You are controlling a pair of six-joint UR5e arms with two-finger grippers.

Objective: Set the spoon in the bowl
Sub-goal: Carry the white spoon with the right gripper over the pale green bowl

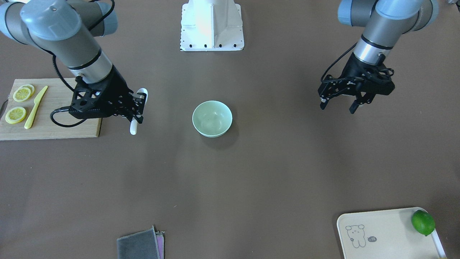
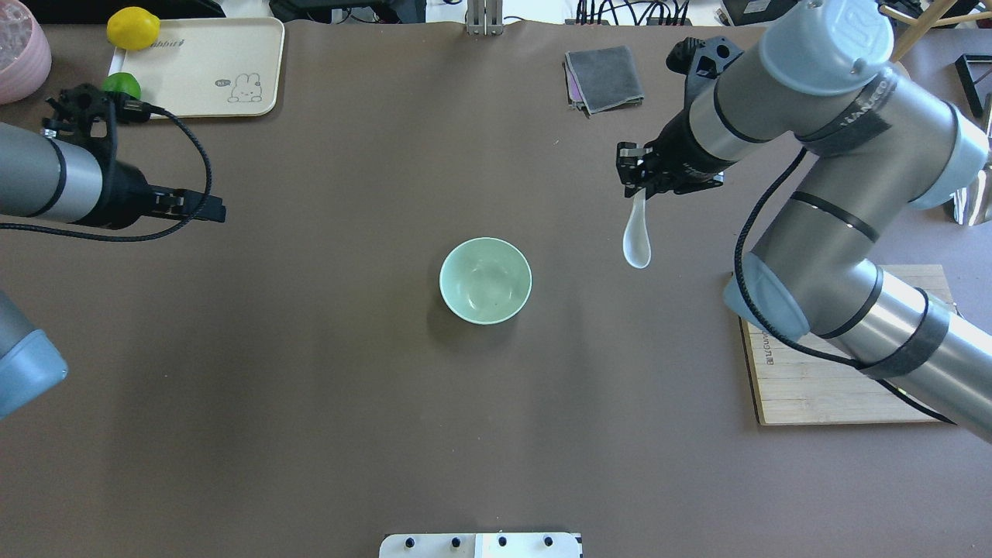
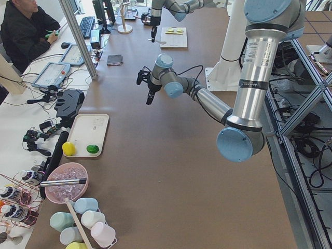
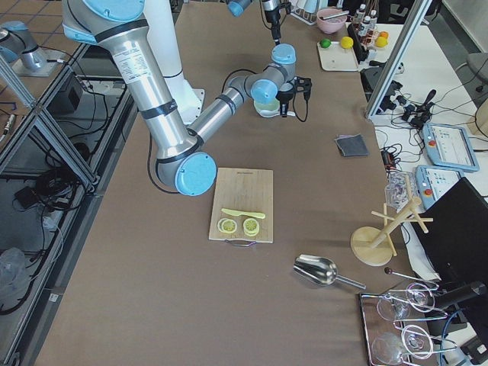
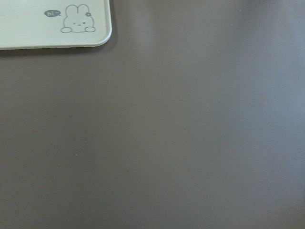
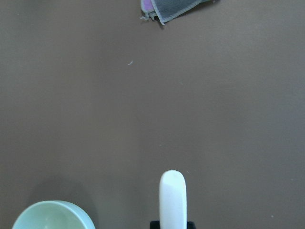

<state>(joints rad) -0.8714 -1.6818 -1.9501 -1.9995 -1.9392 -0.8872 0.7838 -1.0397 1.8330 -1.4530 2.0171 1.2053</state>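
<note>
The pale mint-green bowl [image 1: 212, 118] stands upright in the middle of the table and looks empty; it also shows in the overhead view [image 2: 486, 280]. My right gripper [image 1: 138, 108] is shut on the handle of the white spoon [image 2: 637, 242] and holds it above the table. In the overhead view the spoon is to the right of the bowl and apart from it. The right wrist view shows the spoon handle [image 6: 172, 200] and the bowl's rim [image 6: 52, 217] at lower left. My left gripper [image 1: 339, 106] is open and empty, far from the bowl.
A wooden cutting board [image 1: 61, 122] with lemon slices and a yellow knife [image 1: 35, 107] lies by the right arm. A cream tray [image 1: 391, 223] with a lime [image 1: 423, 222] is on the far side. A grey cloth [image 1: 140, 244] lies at the far edge.
</note>
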